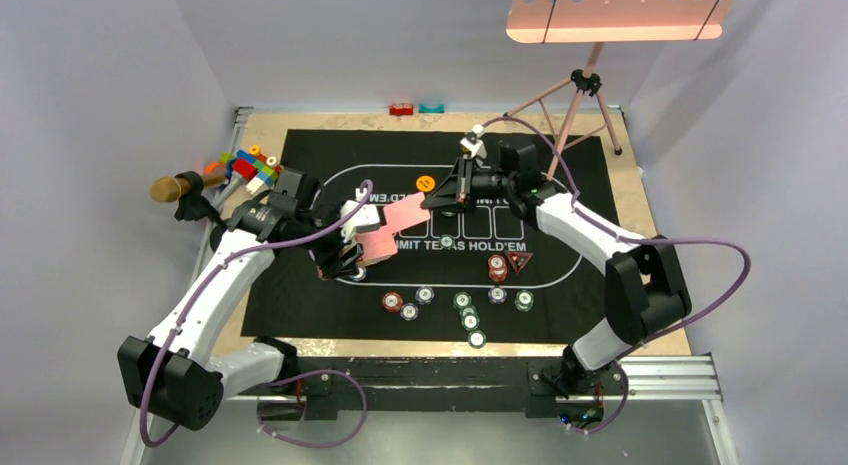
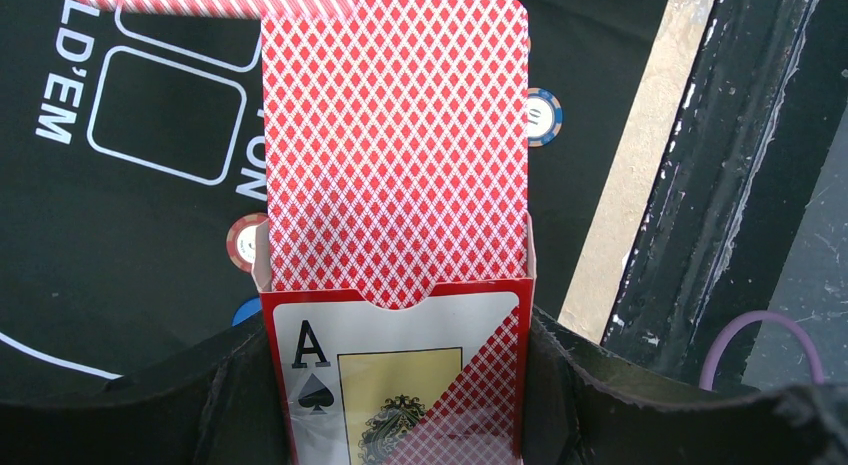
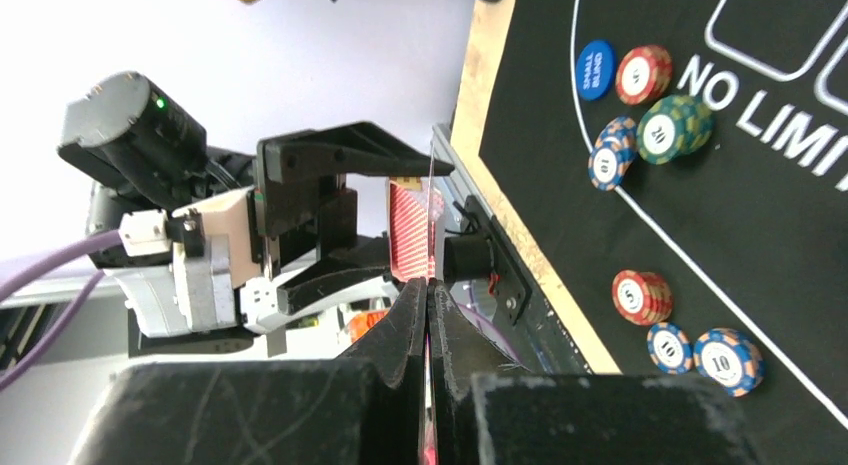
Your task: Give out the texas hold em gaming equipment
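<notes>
Playing cards (image 2: 395, 145) with red diamond backs stick halfway out of an open card box (image 2: 395, 385). The left gripper (image 1: 340, 253) clamps the box from both sides, holding it tilted above the near-left part of the black mat (image 1: 290, 285). 1 card (image 1: 408, 217) is clear of the pack. The right gripper (image 3: 430, 297) has its fingers pressed together on that card's edge and holds it above the mat's printed lettering, just beyond the box mouth.

Loose chips (image 1: 462, 301) lie below and around them, with a ragged row of about 8 near the front edge. A red-brown stack (image 1: 497, 268) sits further in, with a red triangle (image 1: 518, 260) just beside it. An orange disc (image 1: 425, 183) lies close by the right gripper's tip.

Toy bricks (image 1: 245, 167) and a microphone (image 1: 175, 188) sit off the mat's far-left corner. A tripod (image 1: 585, 95) stands behind the right arm at the far-right corner.
</notes>
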{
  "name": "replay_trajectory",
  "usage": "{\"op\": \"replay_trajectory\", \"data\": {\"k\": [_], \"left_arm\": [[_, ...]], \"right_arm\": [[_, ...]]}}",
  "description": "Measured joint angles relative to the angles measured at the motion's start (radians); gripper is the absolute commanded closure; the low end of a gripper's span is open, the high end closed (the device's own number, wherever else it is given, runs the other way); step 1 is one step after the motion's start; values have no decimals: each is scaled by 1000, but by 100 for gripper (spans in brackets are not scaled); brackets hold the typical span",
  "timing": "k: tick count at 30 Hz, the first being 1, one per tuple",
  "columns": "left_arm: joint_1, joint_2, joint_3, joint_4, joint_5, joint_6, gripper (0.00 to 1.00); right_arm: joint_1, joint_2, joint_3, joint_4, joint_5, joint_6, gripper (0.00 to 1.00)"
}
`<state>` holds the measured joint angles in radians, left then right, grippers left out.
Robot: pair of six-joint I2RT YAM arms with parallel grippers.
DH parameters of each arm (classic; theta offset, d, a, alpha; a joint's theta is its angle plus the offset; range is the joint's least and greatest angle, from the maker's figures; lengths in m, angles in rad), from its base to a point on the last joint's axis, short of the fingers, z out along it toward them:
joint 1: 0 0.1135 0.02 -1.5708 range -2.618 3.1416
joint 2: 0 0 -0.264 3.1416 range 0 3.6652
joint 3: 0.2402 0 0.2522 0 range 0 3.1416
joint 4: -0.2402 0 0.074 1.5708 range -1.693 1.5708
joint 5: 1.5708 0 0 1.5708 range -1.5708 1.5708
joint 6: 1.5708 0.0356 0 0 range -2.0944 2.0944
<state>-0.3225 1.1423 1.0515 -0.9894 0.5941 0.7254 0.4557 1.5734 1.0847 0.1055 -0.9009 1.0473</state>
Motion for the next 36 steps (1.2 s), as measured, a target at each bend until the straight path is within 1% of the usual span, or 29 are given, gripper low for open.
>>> {"op": "replay_trajectory", "data": {"k": [5,9,14,19,21,27,34,36], "left_arm": [[2,-4,0,-4,0,0,100],[2,-12,0,-17,0,1,100],[2,-26,0,-34,2,1,100],[2,-45,0,-51,8,0,100],[2,-51,1,-55,9,0,100],[2,-55,3,-73,13,0,100],[2,-55,10,-77,15,-1,100],[2,-55,15,-78,15,-3,100]], "right_arm": [[-68,0,15,-8,-6,-8,100],[-95,11,30,-9,-5,-19,100],[-87,117,79,35,14,-16,100],[-16,315,197,35,44,-16,100],[28,411,288,24,54,-17,100],[164,615,499,30,65,-7,100],[227,818,707,18,95,18,100],[237,849,736,16,111,19,100]]}}
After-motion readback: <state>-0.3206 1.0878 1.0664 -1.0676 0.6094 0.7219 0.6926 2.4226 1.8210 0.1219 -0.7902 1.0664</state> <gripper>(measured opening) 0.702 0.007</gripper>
